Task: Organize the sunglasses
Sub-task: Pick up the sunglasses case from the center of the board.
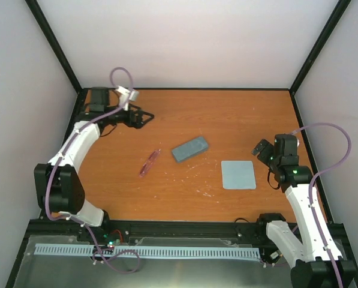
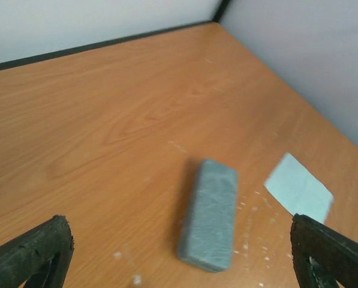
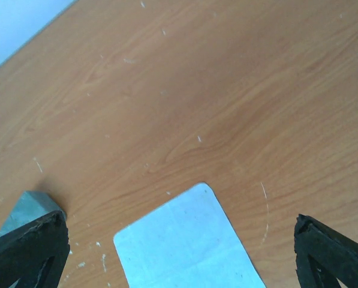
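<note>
The case (image 1: 190,149) lies near the sunglasses (image 1: 149,162), at their two o'clock; the cloth (image 1: 238,174) farther, at three. Left and right jaws spread.

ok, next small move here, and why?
Probably swing the left gripper toward its base, above the sunglasses: it is open and empty, and the sunglasses lie untouched on its side, left of the case. The right gripper, also open, hangs by the cloth.
</note>
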Controlling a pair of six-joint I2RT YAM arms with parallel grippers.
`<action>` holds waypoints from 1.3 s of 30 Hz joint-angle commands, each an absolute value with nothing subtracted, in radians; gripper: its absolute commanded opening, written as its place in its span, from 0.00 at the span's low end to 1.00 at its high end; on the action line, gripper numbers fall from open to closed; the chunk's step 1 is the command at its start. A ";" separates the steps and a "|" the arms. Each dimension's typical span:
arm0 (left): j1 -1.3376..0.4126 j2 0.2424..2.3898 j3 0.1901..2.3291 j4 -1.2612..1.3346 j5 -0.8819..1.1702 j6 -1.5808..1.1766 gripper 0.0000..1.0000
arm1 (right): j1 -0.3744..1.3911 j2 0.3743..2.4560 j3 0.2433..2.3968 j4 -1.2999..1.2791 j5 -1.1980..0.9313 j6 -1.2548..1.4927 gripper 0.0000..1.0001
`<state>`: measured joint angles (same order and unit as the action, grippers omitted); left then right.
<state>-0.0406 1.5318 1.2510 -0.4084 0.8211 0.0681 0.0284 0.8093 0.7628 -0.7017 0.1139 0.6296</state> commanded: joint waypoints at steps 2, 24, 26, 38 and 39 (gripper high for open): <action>-0.272 1.486 1.313 -0.553 0.736 0.279 0.94 | 0.024 0.821 0.739 -0.833 0.080 0.705 1.00; -0.657 1.824 1.473 -0.709 0.162 0.509 0.87 | 0.027 0.967 0.809 -0.873 -0.157 0.663 0.92; -0.683 1.856 1.475 -0.713 0.148 0.511 0.87 | 0.026 0.971 0.814 -0.867 -0.170 0.670 0.93; -0.713 1.966 1.503 -0.709 0.079 0.469 0.88 | 0.026 0.979 0.762 -0.827 -0.221 0.658 0.95; -0.713 1.969 1.501 -0.701 0.073 0.471 0.87 | 0.026 0.972 0.760 -0.823 -0.222 0.658 0.94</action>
<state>-0.7071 1.9533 1.4639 -0.7109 0.1188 0.4702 0.0280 0.9901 0.7792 -0.8379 -0.2016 0.6552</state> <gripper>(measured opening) 0.877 0.948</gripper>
